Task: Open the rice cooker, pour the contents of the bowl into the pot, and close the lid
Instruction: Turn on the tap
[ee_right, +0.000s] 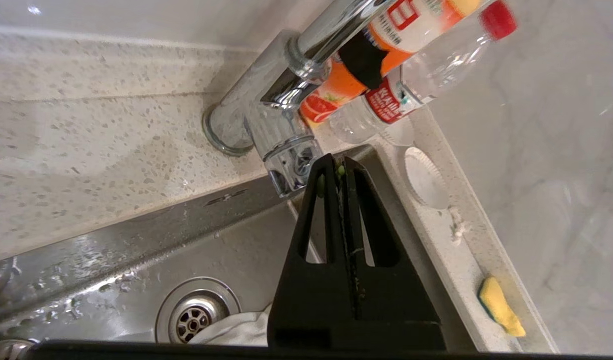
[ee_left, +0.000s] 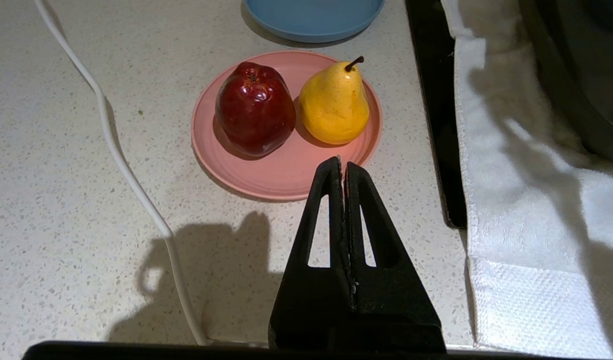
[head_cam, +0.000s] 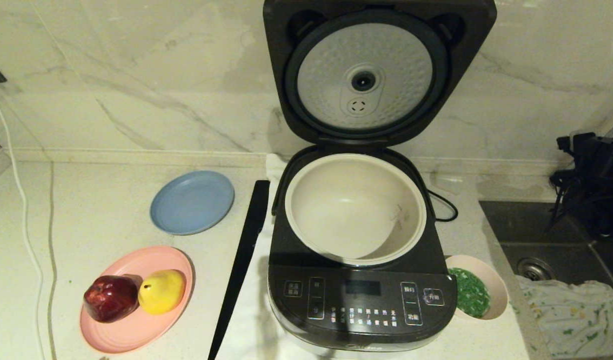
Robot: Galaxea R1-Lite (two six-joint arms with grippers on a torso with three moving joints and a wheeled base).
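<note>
Lid [head_cam: 364,75] is standing fully open, dimpled silver underside facing out. Rice cooker [head_cam: 361,295] is sitting mid-table, with the cream pot [head_cam: 355,207] seated in it and looking empty. So step one looks done; the pour and the close are still pending.

Bowl [head_cam: 494,285] is sitting on the table [head_cam: 86,210], touching or just beside the cooker's front right corner, still holding the green contents [head_cam: 467,291]. Nothing is gripping it.

Right gripper [ee_right: 342,167] is hanging over the sink [ee_right: 136,260] near the chrome faucet [ee_right: 281,120], jaws pressed together and holding nothing, with a few green flecks sticking near the tips. In the head view it is showing only as a dark shape at the right edge above the sink, well apart from the bowl.

Left gripper [ee_left: 342,165] is parked above the table just short of the pink plate [ee_left: 281,175], jaws likewise together and empty.

View differences:
- Only the head view is showing the cooker, pot, lid and bowl together.
- The left wrist view is giving the apple [ee_left: 255,107] and pear [ee_left: 335,102] up close, plus the white towel [ee_left: 526,215] under the cooker.
- Only the right wrist view is showing the bottles [ee_right: 401,65] behind the faucet and a yellow sponge [ee_right: 499,305].
</note>
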